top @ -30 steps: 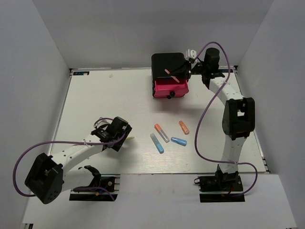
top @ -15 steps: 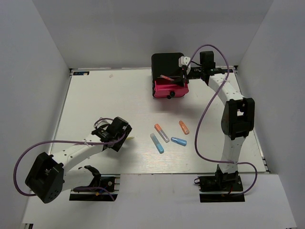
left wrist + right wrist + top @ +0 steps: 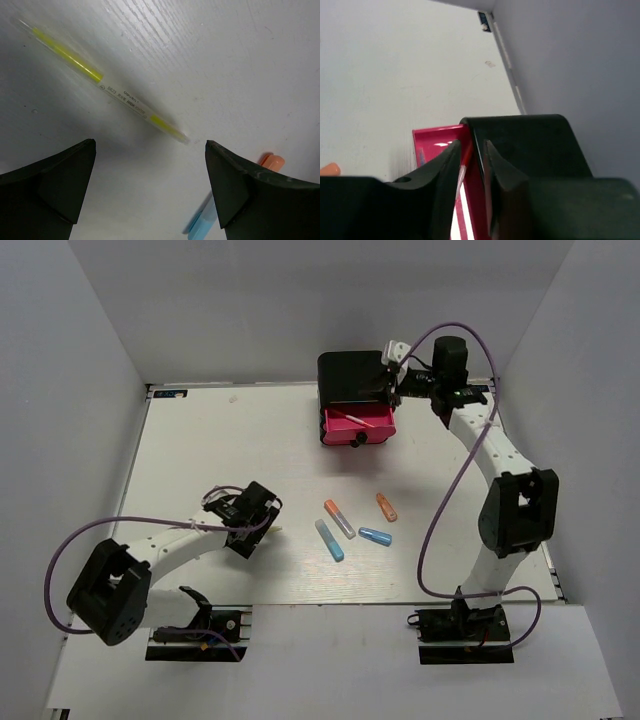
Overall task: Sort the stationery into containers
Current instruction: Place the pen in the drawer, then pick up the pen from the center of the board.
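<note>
My left gripper [image 3: 150, 145]: spread wide, empty, over yellow pen [image 3: 120, 95].
Pen print: partly readable.
My right gripper [image 3: 472, 147]: slightly parted, empty, above pink drawer [image 3: 435, 137].
Top and right wrist views: thin pen [image 3: 350, 416] inside the drawer.

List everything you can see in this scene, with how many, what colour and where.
table: one, white, under everything.
drawer case: one, black, at the far edge, right of centre.
open drawer: one, pink with a black knob, sticking out of the case toward the arms.
thin pen: one, pale, lying in the open drawer.
chunky markers: four, mid-table: orange-grey marker, light blue marker, orange marker, blue marker.
yellow pen: one, yellow and clear, on the table under the left gripper.
left gripper: one, black, open, above the yellow pen.
right gripper: one, black, open, holding nothing, over the case and drawer.
</note>
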Available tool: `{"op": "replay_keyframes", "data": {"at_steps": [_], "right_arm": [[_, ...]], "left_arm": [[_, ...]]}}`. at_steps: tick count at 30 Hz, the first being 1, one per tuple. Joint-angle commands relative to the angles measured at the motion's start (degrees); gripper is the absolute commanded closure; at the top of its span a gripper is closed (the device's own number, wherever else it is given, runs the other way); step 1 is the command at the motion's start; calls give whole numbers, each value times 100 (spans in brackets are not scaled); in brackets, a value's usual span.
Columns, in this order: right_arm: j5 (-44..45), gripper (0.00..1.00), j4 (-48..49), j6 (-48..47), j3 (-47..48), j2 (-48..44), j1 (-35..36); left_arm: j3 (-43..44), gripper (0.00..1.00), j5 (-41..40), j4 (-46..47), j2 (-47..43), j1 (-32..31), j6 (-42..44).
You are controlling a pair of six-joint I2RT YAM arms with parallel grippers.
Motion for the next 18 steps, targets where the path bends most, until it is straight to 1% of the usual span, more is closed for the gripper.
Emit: {"op": "replay_keyframes", "data": {"at_steps": [1,2,3,4,7,9,11,13,14,16,17,18], "right_arm": [[526,72,1550,1519,-302,-591,-45],[588,80,1638,2104,-355,-609,-62],[606,87,1387,2188,-364,-679,-89],[554,99,1228,2128,-338,-723,-89],[492,100,463,1900,-469,-889,-71],[466,100,426,1794,-768,-1083,-71],[483,100,557,1750,-1293,-1442,-71],[448,100,567,1715,-1497,-1619,-71],[413,100,567,1706,-1690,-1716,-71],[387,100,506,1697,-1779,-1786,-63],[387,100,479,1680,-1797,-1822,-80],[395,100,462,1688,-1815,-1831,-89]], "left_arm": [[335,0,-242,-275,168,21,-77],[413,0,-243,-335,221,73,-77],[501,0,-243,-336,335,74,-77],[606,0,-243,-414,397,74,-77],[887,1,-243,-713,739,188,-77],[1011,3,-243,-863,932,258,-155],[1073,8,-59,-925,1143,311,-296],[1073,12,3,-742,1231,381,-357],[1073,19,160,-740,1293,460,-436],[1073,25,266,-652,1478,592,-437],[1073,30,371,-652,1539,592,-489],[1073,32,372,-600,1601,645,-490]]}}
